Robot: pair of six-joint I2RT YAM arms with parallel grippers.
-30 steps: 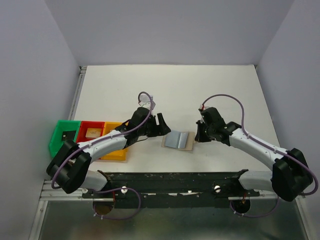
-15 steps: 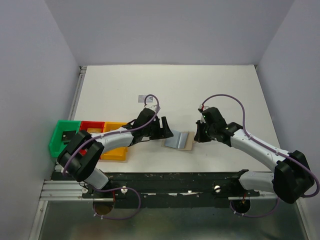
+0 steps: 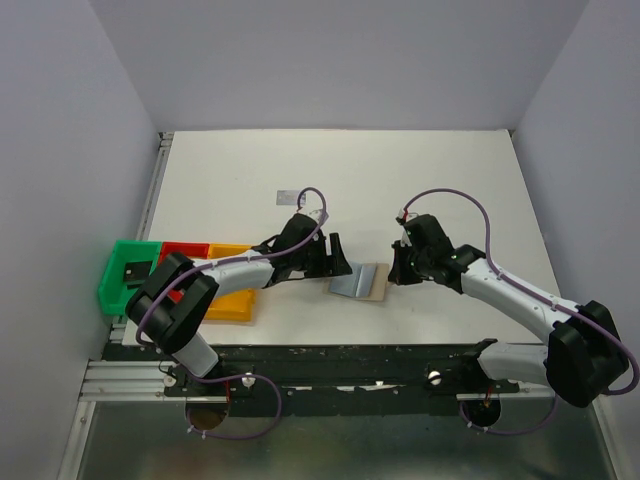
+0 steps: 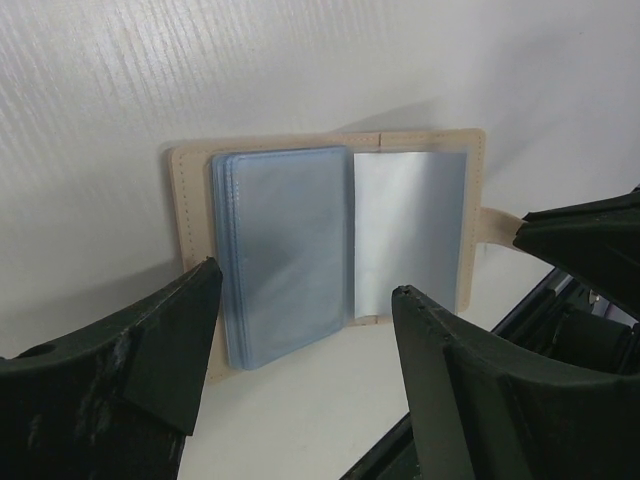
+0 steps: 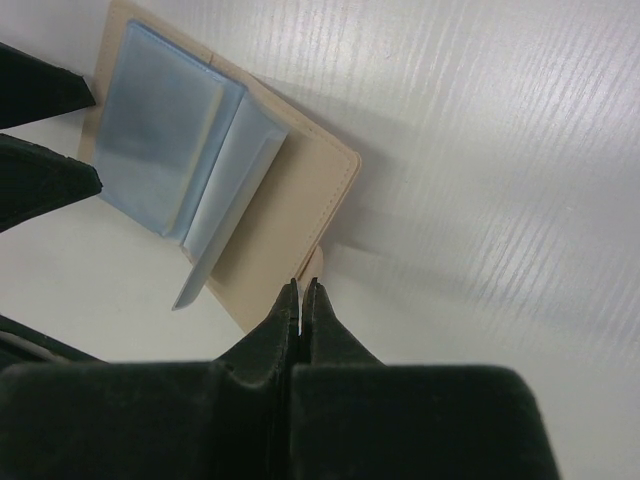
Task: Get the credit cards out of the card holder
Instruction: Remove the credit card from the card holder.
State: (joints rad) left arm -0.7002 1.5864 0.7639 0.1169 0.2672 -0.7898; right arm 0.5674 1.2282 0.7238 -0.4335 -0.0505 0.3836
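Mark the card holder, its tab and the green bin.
card holder [image 4: 290,250], left wrist view, on the blue sleeve stack
tab [image 4: 497,226], left wrist view, on its middle
green bin [image 3: 108,285], top view, on its left wall

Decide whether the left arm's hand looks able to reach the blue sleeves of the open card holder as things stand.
Probably yes. The left hand is open, just short of the card holder, with nothing between; the right hand, shut on the tab, sits at the far edge.

1 high view facing down, 2 close wrist views, all sharing the card holder [image 3: 360,280]
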